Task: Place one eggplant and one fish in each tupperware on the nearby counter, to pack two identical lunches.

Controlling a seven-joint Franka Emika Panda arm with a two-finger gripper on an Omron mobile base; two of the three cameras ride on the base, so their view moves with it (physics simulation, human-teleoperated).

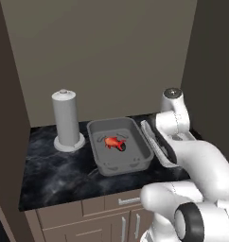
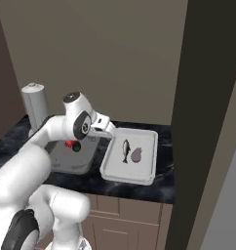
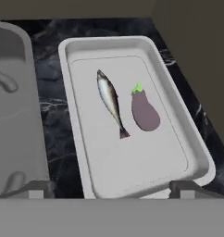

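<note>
Grey tupperware [image 1: 119,145] sits on dark marbled counter [image 1: 55,165], just right of a tall grey cylinder on round base [image 1: 66,121]. Red-orange fish [image 1: 114,142] lies on the floor of that tupperware, roughly centred, nothing gripping it. In right base view the same container [image 2: 73,158] is mostly behind the arm; a bit of red fish [image 2: 69,143] shows past the wrist.

Second container, a pale shallow tray [image 3: 132,115], sits just right of the tupperware, nearly touching along the long sides, apart by a thin strip of counter in hand view. Inside it: a silver-brown fish [image 3: 111,102] lying lengthwise, tail toward the near end, and a purple eggplant [image 3: 144,110] with green stem just beside it on the right, close but not touching. Both lie flat on the tray floor. Right base view shows same tray [image 2: 130,157] with fish [image 2: 126,150] and eggplant [image 2: 136,155] side by side.

Gripper [image 3: 112,189] hovers above the near end of the tray, jaws spread wide apart, holding nothing; fingertips [image 3: 37,189] sit at the bottom of hand view, one over the strip between the containers, the other over the tray's near right corner. In right base view the hand [image 2: 101,128] sits above the gap between the two containers. White arm covers the tray's right part in left base view, where its edge [image 1: 152,142] shows tilted beside the tupperware.

Wood-look cabinet fronts [image 1: 92,222] below the counter.
</note>
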